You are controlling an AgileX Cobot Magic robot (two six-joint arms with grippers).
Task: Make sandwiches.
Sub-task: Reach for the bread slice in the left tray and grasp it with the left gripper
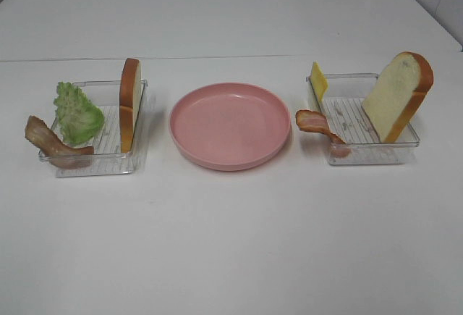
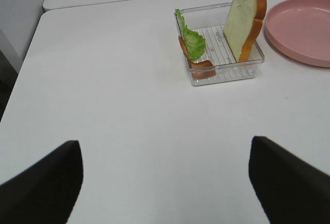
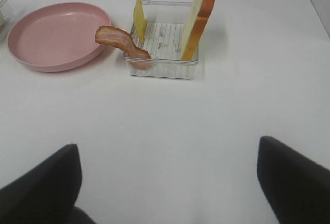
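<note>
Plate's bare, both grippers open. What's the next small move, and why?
Probably reach the right gripper toward the bread slice leaning in the right tray. The pink plate holds nothing, a sandwich starts with bread, and that gripper hangs open, well short of the tray.

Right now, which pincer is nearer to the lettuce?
Left. The left pincer faces the lettuce in its tray; the right pincer faces the other tray, the pink plate lying between.

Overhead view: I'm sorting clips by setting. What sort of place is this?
Probably a lab bench, not a kitchen: plain white table, toy bread slice in a clear tray, pink plate.
</note>
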